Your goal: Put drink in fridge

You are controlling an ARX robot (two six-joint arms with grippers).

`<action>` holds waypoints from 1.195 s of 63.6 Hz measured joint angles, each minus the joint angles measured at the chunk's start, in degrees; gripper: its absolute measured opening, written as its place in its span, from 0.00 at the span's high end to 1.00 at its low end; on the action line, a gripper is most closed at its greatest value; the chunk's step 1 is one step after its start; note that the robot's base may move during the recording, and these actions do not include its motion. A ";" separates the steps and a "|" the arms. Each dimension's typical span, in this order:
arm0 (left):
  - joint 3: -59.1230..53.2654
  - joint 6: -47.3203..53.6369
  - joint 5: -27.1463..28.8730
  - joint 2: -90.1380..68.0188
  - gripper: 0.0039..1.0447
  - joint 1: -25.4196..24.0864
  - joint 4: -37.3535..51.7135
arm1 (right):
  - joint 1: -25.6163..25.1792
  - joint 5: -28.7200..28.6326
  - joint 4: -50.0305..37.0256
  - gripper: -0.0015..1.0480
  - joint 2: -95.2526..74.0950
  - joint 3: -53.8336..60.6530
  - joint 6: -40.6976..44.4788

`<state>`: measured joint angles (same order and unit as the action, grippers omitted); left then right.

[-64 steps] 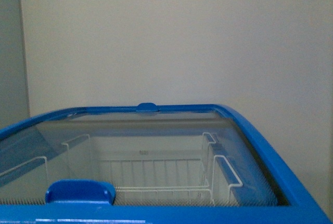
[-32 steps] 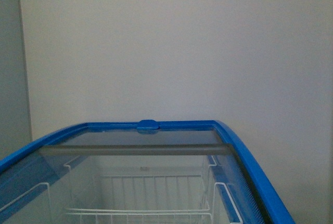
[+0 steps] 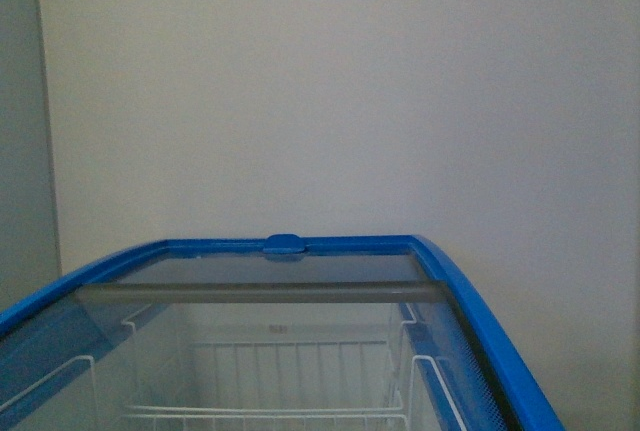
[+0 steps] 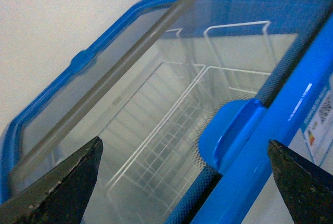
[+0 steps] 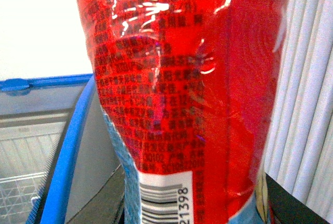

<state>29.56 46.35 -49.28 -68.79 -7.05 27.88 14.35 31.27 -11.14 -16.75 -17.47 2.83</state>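
Note:
The fridge (image 3: 470,311) fills the lower front view: a white chest with a blue top rim, glass lids and white wire baskets (image 3: 300,381) inside. Neither arm shows there. In the left wrist view my left gripper (image 4: 184,182) is open, its dark fingertips (image 4: 73,182) spread over the glass lid (image 4: 130,104) and the blue lid handle (image 4: 234,135), holding nothing. The right wrist view is almost filled by the drink (image 5: 187,94), its red label and barcode up close; my right gripper is shut on it, fingers showing on either side of it. The fridge rim (image 5: 67,151) lies beside it.
A plain pale wall (image 3: 330,91) rises behind the fridge. White vertical slats (image 5: 307,94) stand beside the drink in the right wrist view. A printed sticker (image 4: 320,120) sits on the fridge's front edge.
The front view has risen: the near rim and blue lid handle dropped out of sight, and the glass lid's grey edge bar now crosses the picture. Little changed in the last half second.

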 joint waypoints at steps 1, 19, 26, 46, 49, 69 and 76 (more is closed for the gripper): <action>0.44 0.87 -0.74 -0.24 0.08 0.09 -0.66 | 0.00 0.00 0.00 0.62 0.00 -0.02 0.00; 11.98 19.28 -3.78 -12.13 0.08 3.10 -17.42 | 0.00 0.02 0.00 0.62 0.00 -0.02 0.00; 14.82 21.57 -2.08 -17.18 0.08 4.31 -15.85 | 0.00 0.02 0.00 0.62 0.00 0.00 0.00; 26.62 23.45 1.77 -28.92 0.08 7.45 -13.33 | 0.02 -0.02 0.00 0.62 0.00 -0.02 0.02; 29.00 23.58 2.54 -30.36 0.08 7.91 -13.70 | 0.02 0.00 0.00 0.62 0.00 0.00 0.00; 45.68 18.38 14.69 -41.03 0.08 11.10 -6.73 | 0.00 0.09 0.00 0.62 0.00 -0.02 0.00; 50.16 15.96 18.62 -43.43 0.08 11.98 -3.98 | 0.02 0.04 0.00 0.62 0.00 0.00 0.00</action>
<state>79.72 62.30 -30.65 -112.22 4.93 23.90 14.37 31.31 -11.14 -16.75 -17.47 2.83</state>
